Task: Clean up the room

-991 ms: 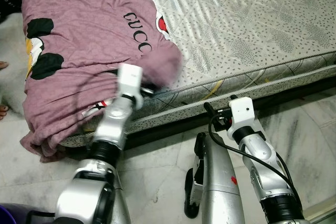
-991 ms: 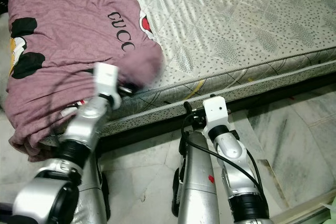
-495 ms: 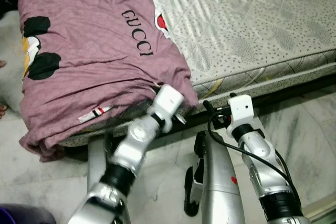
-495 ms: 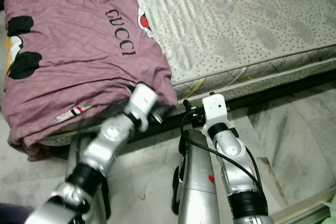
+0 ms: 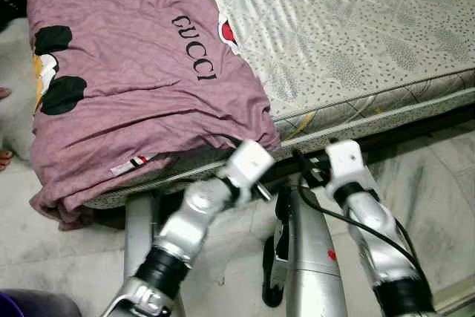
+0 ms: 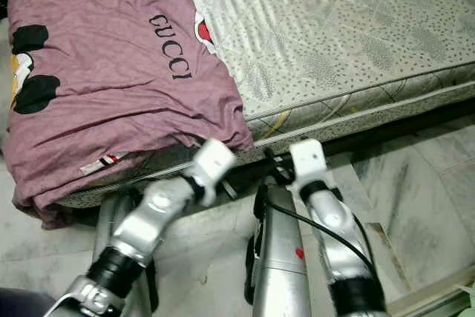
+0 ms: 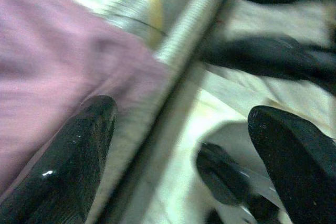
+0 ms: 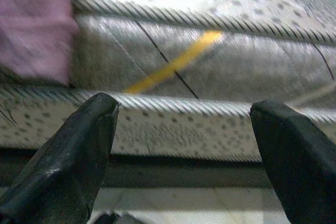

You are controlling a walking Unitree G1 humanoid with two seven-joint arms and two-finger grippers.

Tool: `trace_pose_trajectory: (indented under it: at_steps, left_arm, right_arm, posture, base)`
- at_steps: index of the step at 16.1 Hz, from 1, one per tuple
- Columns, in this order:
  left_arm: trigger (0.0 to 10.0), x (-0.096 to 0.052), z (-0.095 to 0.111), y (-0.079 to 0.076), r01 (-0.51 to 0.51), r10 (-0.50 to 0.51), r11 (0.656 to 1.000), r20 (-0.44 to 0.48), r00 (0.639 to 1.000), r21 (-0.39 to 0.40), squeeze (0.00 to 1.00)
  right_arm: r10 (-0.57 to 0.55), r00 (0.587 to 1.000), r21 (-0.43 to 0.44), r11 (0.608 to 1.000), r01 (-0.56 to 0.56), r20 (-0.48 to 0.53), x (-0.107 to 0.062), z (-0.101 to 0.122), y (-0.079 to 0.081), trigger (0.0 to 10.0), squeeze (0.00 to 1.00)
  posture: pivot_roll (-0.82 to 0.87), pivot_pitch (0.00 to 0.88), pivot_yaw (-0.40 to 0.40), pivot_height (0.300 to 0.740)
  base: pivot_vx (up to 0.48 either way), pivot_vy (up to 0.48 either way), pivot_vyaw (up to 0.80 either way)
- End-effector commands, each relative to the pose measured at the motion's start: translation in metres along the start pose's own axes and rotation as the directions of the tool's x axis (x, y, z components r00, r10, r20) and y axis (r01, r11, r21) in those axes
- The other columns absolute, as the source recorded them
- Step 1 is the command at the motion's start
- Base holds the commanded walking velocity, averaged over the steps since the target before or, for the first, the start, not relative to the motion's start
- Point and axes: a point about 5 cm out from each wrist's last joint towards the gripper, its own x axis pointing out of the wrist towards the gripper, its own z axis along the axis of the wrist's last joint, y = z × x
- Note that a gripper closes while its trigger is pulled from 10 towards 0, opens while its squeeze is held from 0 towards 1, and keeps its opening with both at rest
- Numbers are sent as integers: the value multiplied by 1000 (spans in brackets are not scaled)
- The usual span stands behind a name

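A purple blanket (image 5: 126, 64) printed with black letters and cartoon patches lies folded over the left part of the bed and hangs over the mattress corner. My left gripper (image 5: 261, 189) is low in front of the bed frame, just below the blanket's near right corner. In the left wrist view its fingers (image 7: 63, 166) stand wide apart with nothing between them, the blanket (image 7: 47, 72) to one side. My right gripper (image 5: 303, 165) is beside it, facing the mattress side. It is open, its fingers (image 8: 68, 150) empty.
The bare quilted mattress (image 5: 356, 42) takes up the right of the bed. Marble floor (image 5: 438, 176) runs along the bed's front. A person's toes (image 5: 4, 93) show at the left edge. My silver body (image 5: 308, 257) is between the arms.
My left gripper has come away from the blanket's end and swung right to the bed frame. The blanket's corner, bunched before, now lies flat to the mattress edge.
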Motion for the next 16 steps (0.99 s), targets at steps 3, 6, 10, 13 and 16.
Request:
trace_pose_trajectory:
  at_steps: [3, 6, 10, 13, 16]
  left_arm:
    - [10000, -13, 45, 14, -123, 123, 992, 236, 964, -15, 0]
    - [10000, -28, 67, 20, -197, 199, 980, 340, 919, -43, 0]
    - [10000, -62, 86, 46, -473, 481, 870, 440, 759, -136, 0]
    - [10000, -107, 45, 74, -711, 720, 687, 276, 637, -150, 0]
    - [10000, -150, 5, 84, -823, 835, 550, 95, 542, -145, 0]
  right_arm:
    - [-30, 1000, 11, 999, 30, 3, 3, 0, -6, 10000, 0]
    - [-45, 999, 12, 999, 45, 23, 16, 7, -9, 10000, 0]
    - [-52, 997, 32, 998, 51, 55, 30, 17, -11, 10000, 0]
    - [-48, 994, 83, 996, 40, 94, 57, 37, -3, 10000, 0]
    - [-21, 989, 120, 993, 3, 149, 81, 65, 10, 10000, 0]
  posture:
    - [-30, 241, -26, 504]
    - [-8, 236, -26, 504]
    - [21, 234, -18, 504]
    - [64, 242, -8, 504]
    - [117, 253, -13, 504]
  base:
    - [0, 0, 0]
    - [0, 0, 0]
    - [0, 0, 0]
    - [0, 0, 0]
    - [0, 0, 0]
